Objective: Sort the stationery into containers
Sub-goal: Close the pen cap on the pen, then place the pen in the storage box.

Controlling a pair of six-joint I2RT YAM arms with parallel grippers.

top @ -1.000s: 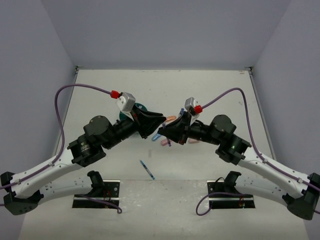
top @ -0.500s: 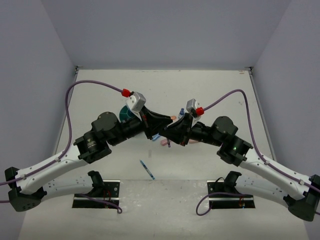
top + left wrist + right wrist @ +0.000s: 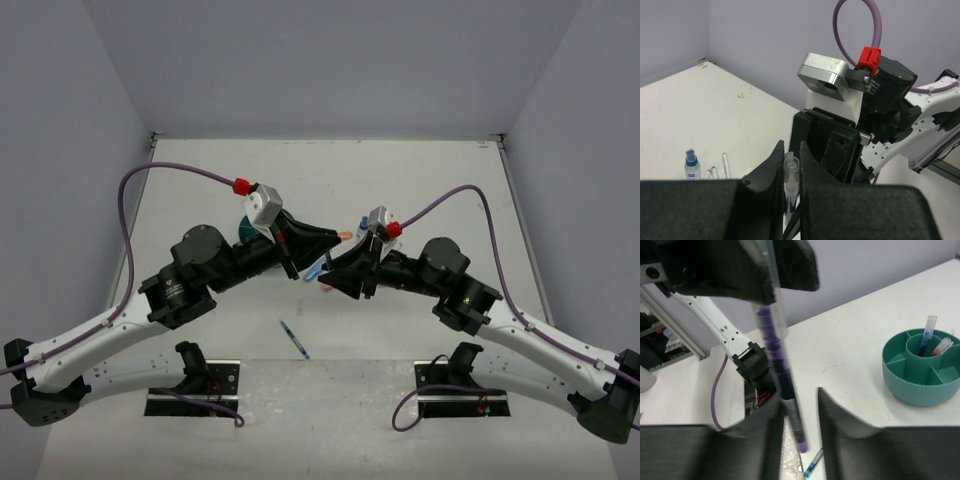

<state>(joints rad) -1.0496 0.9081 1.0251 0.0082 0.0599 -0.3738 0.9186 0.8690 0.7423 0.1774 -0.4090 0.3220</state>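
My left gripper [image 3: 791, 160] is shut on a clear pen with a purple core [image 3: 790, 172] and holds it above the table. In the right wrist view the pen [image 3: 774, 335] hangs down between my right gripper's [image 3: 801, 412] open jaws, close to the left finger. In the top view both grippers meet at mid-table, left gripper [image 3: 312, 255] and right gripper [image 3: 333, 277]. The teal organizer [image 3: 920, 367] holds a blue pen and a red item in its central cup; it is mostly hidden behind my left arm in the top view [image 3: 246, 228].
A short blue pen [image 3: 295, 340] lies on the table near the front and also shows in the right wrist view [image 3: 812, 462]. A blue-capped bottle [image 3: 690, 162] and thin pens [image 3: 725, 165] lie beyond the grippers. An orange marker [image 3: 343, 236] peeks out between the wrists.
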